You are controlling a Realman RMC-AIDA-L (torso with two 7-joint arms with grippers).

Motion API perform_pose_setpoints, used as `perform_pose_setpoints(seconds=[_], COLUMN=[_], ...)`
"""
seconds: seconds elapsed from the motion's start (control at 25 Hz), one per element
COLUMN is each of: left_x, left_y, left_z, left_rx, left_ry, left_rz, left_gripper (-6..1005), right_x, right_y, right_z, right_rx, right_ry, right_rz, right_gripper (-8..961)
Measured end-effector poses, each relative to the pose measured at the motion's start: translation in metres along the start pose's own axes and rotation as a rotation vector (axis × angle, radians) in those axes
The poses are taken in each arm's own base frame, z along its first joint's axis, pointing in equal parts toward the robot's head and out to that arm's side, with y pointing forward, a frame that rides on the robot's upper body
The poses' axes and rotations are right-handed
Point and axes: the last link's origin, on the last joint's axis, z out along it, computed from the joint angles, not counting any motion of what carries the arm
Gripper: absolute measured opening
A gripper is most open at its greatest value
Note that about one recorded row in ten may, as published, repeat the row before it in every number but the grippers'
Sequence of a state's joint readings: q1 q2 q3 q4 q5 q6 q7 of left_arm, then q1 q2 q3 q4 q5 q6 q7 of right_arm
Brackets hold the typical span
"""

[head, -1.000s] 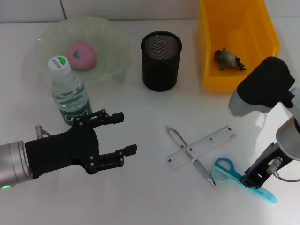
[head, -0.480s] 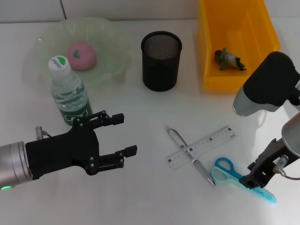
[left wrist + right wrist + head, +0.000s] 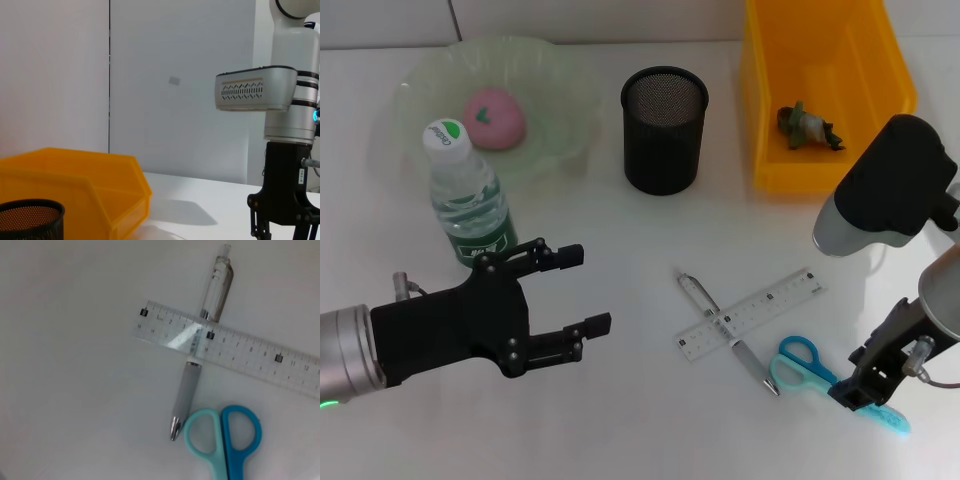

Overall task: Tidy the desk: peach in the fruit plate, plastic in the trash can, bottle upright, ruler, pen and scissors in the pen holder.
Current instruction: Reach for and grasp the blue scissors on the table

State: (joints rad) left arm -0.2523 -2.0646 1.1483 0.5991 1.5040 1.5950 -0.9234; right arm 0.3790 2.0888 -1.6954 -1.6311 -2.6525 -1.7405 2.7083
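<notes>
From the head view, the left tool (image 3: 578,290) hovers with its fingers spread wide and empty, just beside the upright bottle (image 3: 466,196). The peach (image 3: 495,117) lies in the fruit plate (image 3: 560,90), and a scrap of plastic (image 3: 807,125) sits in the yellow bin (image 3: 770,150). The ruler (image 3: 750,312) lies across the pen (image 3: 725,332) on the white surface (image 3: 620,430), with the scissors (image 3: 810,370) just beside them and the black mesh holder (image 3: 663,130) well apart. The right tool (image 3: 865,388) is down over the scissors' blades; its fingers stand about half open.

The left wrist view shows only the bin, the holder's rim and the other arm.

In the right wrist view, the ruler's numbers 0, 5 and 10 can be read.

A likely risk: the scissors lie flat, so a shallow pinch could slip off or nudge the pen and ruler. The bottle cap's green label is too small to read.
</notes>
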Motion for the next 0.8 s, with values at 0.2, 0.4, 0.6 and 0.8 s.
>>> perform_pose_setpoints(seconds=[0.2, 0.4, 0.6, 0.8], left_x=[0.0, 0.001, 0.003, 0.003], left_y=[0.0, -0.001, -0.002, -0.003], left_z=[0.0, 0.001, 0.002, 0.003], left_rx=[-0.001, -0.003, -0.006, -0.007], left_ry=[0.001, 0.003, 0.004, 0.004], left_rz=[0.002, 0.005, 0.009, 0.011], left_gripper=[765, 765, 765, 765], right_x=[-0.001, -0.002, -0.001, -0.001], right_y=[0.002, 0.003, 0.001, 0.0], right_z=[0.007, 0.01, 0.012, 0.013], right_rx=[-0.001, 0.002, 0.002, 0.002], right_ry=[0.021, 0.027, 0.032, 0.035], right_rz=[-0.017, -0.017, -0.009, -0.004], right_gripper=[444, 443, 443, 442])
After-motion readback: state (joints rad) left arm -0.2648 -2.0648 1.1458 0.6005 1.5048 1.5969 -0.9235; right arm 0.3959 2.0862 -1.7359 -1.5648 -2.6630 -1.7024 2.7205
